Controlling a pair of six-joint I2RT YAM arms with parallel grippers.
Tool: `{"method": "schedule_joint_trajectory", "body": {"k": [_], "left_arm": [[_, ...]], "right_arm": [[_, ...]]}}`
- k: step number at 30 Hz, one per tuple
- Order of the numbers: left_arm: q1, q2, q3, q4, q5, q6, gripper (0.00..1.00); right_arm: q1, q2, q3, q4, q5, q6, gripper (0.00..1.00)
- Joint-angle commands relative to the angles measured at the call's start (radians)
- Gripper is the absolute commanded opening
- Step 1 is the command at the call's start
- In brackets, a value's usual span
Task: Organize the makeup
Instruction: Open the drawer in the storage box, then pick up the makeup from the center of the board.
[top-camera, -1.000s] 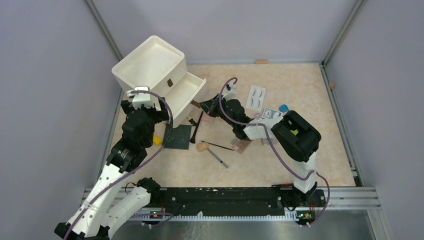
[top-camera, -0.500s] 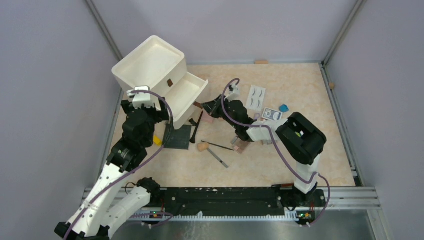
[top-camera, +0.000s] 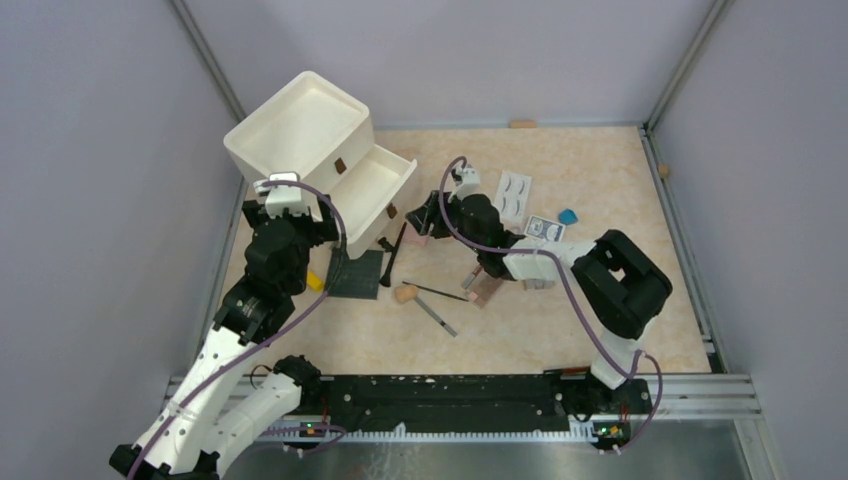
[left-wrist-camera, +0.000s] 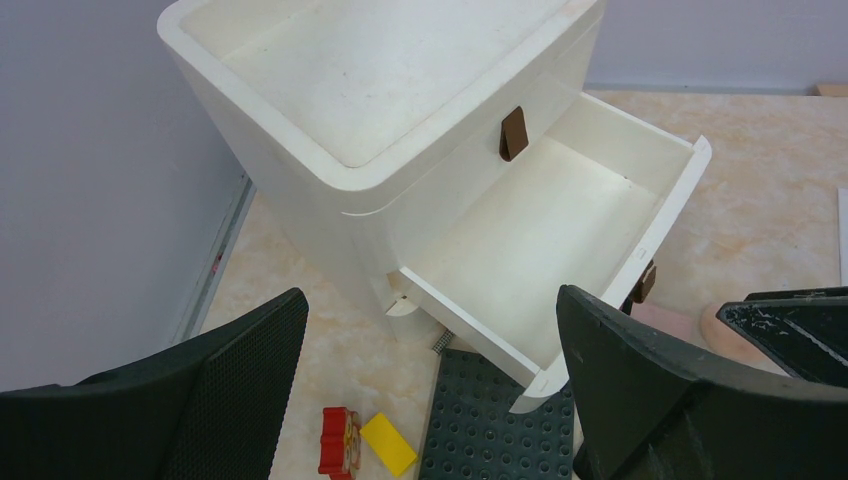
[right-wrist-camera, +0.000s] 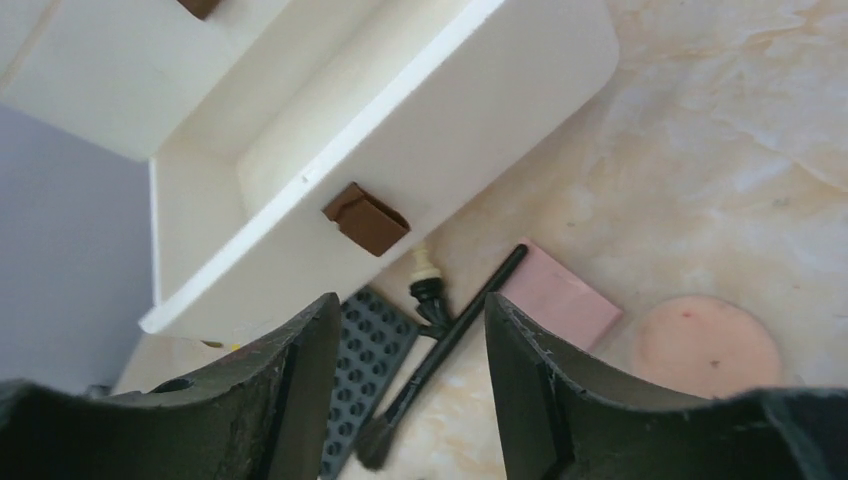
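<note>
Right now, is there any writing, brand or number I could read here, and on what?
No text can be read in any view.
small printed card: dark print, too blurred to read.
white false-eyelash card: only lash shapes, no legible words.

Colours across your desk

You have a cream-white drawer box (left-wrist-camera: 400, 90) with brown pull tabs (right-wrist-camera: 365, 218) on a beige, marbled desk (top-camera: 600, 160). The studded plate (left-wrist-camera: 490, 440) is dark grey, with a red brick (left-wrist-camera: 338, 443) and a yellow brick (left-wrist-camera: 388, 444). Your makeup shows a pink compact (right-wrist-camera: 560, 295), a peach puff (right-wrist-camera: 710, 345) and a black brush (right-wrist-camera: 450, 340)
</note>
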Motion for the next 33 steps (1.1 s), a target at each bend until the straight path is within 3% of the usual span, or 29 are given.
{"method": "schedule_joint_trajectory", "body": {"k": [1,6,11,17,22,33], "left_arm": [[0.005,-0.004,0.001,0.034,-0.001,0.0,0.99],[0.005,-0.008,0.0,0.034,-0.006,0.0,0.99],[0.007,-0.009,0.002,0.034,-0.006,0.001,0.99],[0.007,-0.01,0.0,0.032,-0.009,0.002,0.99],[0.007,-0.013,0.001,0.032,-0.015,0.003,0.99],[0.011,-0.016,-0.001,0.034,-0.015,0.005,0.99]], "right_arm": [[-0.025,-0.047,0.039,-0.141,-0.051,-0.234,0.57],[-0.066,0.003,0.137,-0.304,-0.216,-0.51,0.68],[-0.087,0.091,0.29,-0.507,-0.357,-0.795,0.71],[-0.096,0.185,0.34,-0.486,-0.421,-0.994,0.72],[-0.111,0.215,0.308,-0.375,-0.519,-1.046,0.74],[-0.126,0.359,0.488,-0.554,-0.522,-1.033,0.89]]}}
